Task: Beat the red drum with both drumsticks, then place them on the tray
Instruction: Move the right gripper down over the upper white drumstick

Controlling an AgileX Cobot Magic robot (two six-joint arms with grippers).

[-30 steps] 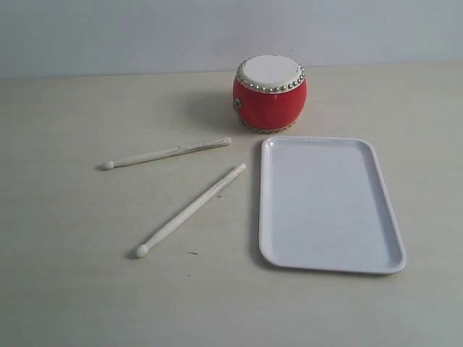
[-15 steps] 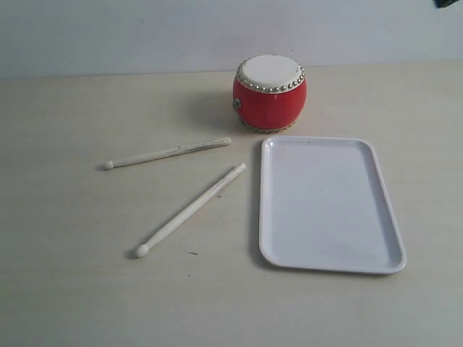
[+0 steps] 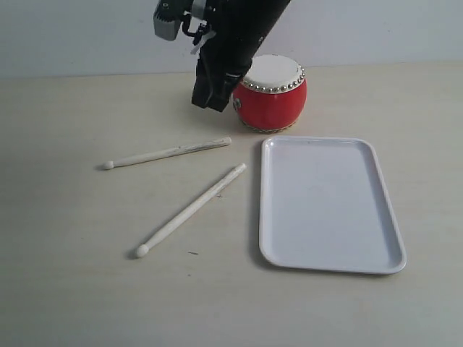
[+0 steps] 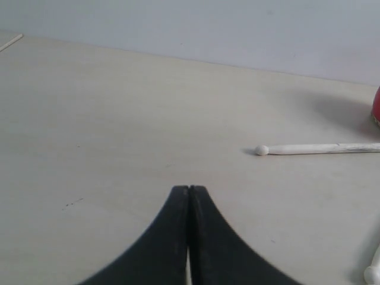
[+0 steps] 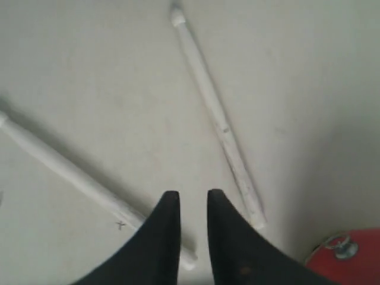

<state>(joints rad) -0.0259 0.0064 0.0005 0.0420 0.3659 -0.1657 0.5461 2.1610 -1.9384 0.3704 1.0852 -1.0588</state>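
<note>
The red drum [image 3: 270,92] with its white skin stands at the back of the table. Two pale drumsticks lie left of the white tray [image 3: 325,206]: one farther back [image 3: 168,153], one nearer the front [image 3: 192,210]. My right gripper [image 3: 208,101] hangs just left of the drum, above the sticks' thick ends. The right wrist view shows its jaws [image 5: 190,195] slightly open and empty, with both sticks [image 5: 217,119] [image 5: 71,172] below. My left gripper [image 4: 189,189] is shut and empty, well above bare table; one stick [image 4: 314,148] lies ahead of it. It is outside the exterior view.
The table [image 3: 72,275] is a pale wooden surface with a plain wall [image 3: 87,36] behind it. The right arm [image 3: 239,29] comes down from the top edge and covers part of the drum's left side.
The right arm has swept in from the upper right and come down beside the drum's left side. Drum, sticks and tray have not moved.
</note>
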